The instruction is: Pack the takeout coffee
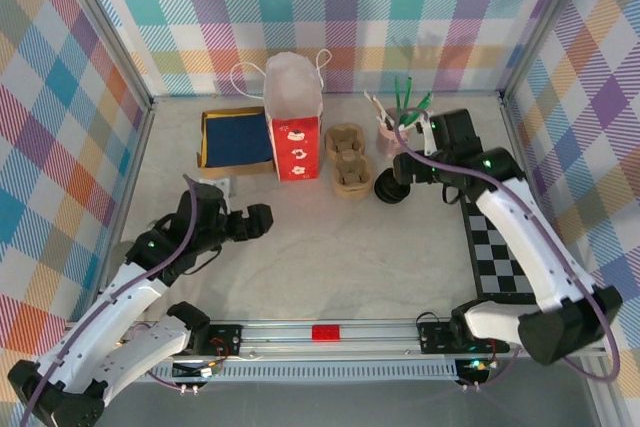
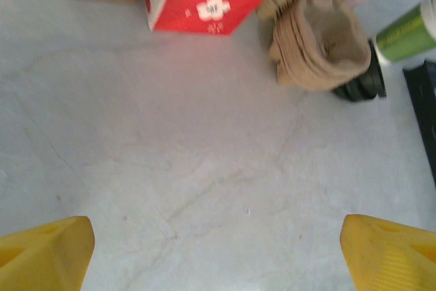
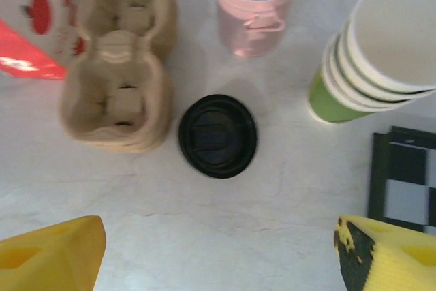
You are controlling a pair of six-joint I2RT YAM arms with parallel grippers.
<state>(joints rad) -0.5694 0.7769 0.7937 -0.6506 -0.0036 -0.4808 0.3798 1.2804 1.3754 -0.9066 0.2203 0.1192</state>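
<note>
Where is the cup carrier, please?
The cup carrier sits back centre in the top view, red bag at its left, black lid at its right.

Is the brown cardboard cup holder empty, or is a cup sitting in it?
Empty. The right wrist view looks down into the cardboard cup holder; both pockets show bare bottoms, with no cup inside.

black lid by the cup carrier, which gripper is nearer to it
Right. The right gripper hangs almost over the black lid; the left gripper sits far to its left, past the cup carrier.
</note>
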